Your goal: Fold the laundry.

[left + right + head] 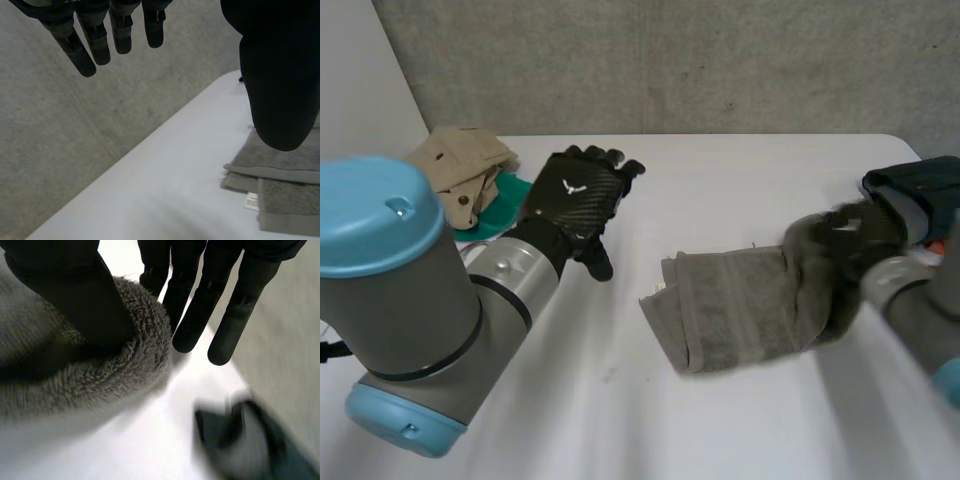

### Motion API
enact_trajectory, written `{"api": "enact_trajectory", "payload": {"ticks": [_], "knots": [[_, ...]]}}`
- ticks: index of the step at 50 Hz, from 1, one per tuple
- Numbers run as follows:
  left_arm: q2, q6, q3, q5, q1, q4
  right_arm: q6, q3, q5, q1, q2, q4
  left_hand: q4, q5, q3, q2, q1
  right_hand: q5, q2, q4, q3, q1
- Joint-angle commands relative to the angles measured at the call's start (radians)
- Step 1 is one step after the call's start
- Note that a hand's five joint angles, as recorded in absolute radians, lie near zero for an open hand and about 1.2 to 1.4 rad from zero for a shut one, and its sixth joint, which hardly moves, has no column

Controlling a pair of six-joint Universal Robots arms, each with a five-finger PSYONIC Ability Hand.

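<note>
Two-armed robot at a white table [740, 180] with a folded grey towel [740, 310]. The towel lies right of the table's centre, folded into a thick band of several layers. Its left end rests flat on the table, and its right end rises toward the right hand [65, 285]. In the right wrist view the thumb of that hand is sunk into the towel's pile. The fingers [195, 315] run straight and close together on the other side of the raised fold, so the fold is pinched between thumb and fingers, with the fingertips reaching past the cloth edge. The left hand [575, 200] hangs above the table left of centre, well apart from the towel. It holds nothing: its fingers [100, 40] are straight and side by side, pointing toward the far edge, and the thumb [280, 75] stands apart from them. In the left wrist view the stacked layers of the towel's left end lie beneath the thumb, with a white label [252, 201] at their edge. At the far left of the table lies a crumpled beige garment [460, 160] with a green cloth [505, 195] just beside it on the near side. A dark blue garment [920, 190] lies at the far right, near the right hand. A concrete wall [670, 60] stands behind the table. The left arm [410, 310] fills the near left of the head view.
</note>
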Motion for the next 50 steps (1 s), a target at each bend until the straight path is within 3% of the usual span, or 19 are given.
{"api": "enact_trajectory", "payload": {"ticks": [1,6,7,10,11,15,17,20,25,31,35,42,50], "knots": [[0.049,-0.003,-0.002,-0.018,0.022,-0.003,-0.082,0.107,-0.14,0.288,-0.032,-0.168,-0.025,-0.05,-0.032,-0.029,-0.02,0.228,0.245,0.203,0.214,0.328],[0.053,-0.009,0.008,-0.027,0.025,-0.008,-0.096,0.143,-0.223,0.345,0.005,-0.176,-0.025,-0.05,-0.032,-0.029,-0.02,0.219,0.236,0.194,0.205,0.319],[0.052,-0.009,0.013,-0.028,0.025,-0.006,-0.095,0.143,-0.234,0.349,0.002,-0.179,-0.025,-0.05,-0.032,-0.029,-0.02,0.1,0.117,0.074,0.085,0.2],[0.044,-0.009,0.048,-0.031,0.019,-0.002,-0.064,0.12,-0.23,0.342,-0.029,-0.177,-0.025,-0.05,-0.032,-0.029,-0.02,-0.841,-0.823,-0.866,-0.855,-0.741],[0.039,-0.009,0.062,-0.033,0.017,-0.002,-0.044,0.109,-0.217,0.331,-0.041,-0.173,-0.025,-0.05,-0.032,-0.029,-0.02,-0.994,-0.976,-1.019,-1.008,-0.894],[-0.014,-0.012,0.168,-0.051,-0.015,-0.012,0.15,0.061,-0.121,0.273,-0.107,-0.081,-0.025,-0.05,-0.032,-0.029,-0.02,-0.994,-0.976,-1.019,-1.008,-0.894],[-0.072,-0.006,0.258,-0.073,-0.053,-0.031,0.316,0.025,-0.09,0.222,-0.144,-0.01,-0.025,-0.05,-0.032,-0.029,-0.02,-0.994,-0.976,-1.019,-1.008,-0.894],[-0.176,-0.012,0.4,-0.116,-0.107,-0.092,0.515,-0.04,-0.099,0.12,-0.173,0.106,-0.025,-0.05,-0.032,-0.029,-0.02,-0.994,-0.976,-1.019,-1.008,-0.894],[-0.368,-0.025,0.645,-0.172,-0.202,-0.262,0.663,-0.15,-0.16,-0.026,-0.129,0.275,-0.025,-0.05,-0.032,-0.029,-0.02,-0.994,-0.976,-1.019,-1.008,-0.894],[-0.584,-0.113,0.885,-0.229,-0.282,-0.501,0.672,-0.294,-0.263,-0.057,0.014,0.399,-0.025,-0.05,-0.032,-0.029,-0.02,-0.994,-0.976,-1.019,-1.008,-0.894],[-0.66,-0.182,0.944,-0.251,-0.29,-0.569,0.642,-0.373,-0.303,-0.062,0.104,0.476,-0.025,-0.05,-0.032,-0.029,-0.02,-0.994,-0.976,-1.019,-1.008,-0.894],[-0.777,-0.193,0.981,-0.309,-0.29,-0.595,0.587,-0.457,-0.322,-0.034,0.241,0.57,-0.025,-0.05,-0.032,-0.029,-0.02,-0.994,-0.976,-1.019,-1.008,-0.894],[-0.815,-0.183,0.943,-0.439,-0.296,-0.64,0.498,-0.443,-0.306,-0.007,0.319,0.568,-0.025,-0.05,-0.032,-0.029,-0.02,-0.994,-0.976,-1.019,-1.008,-0.894]]}}
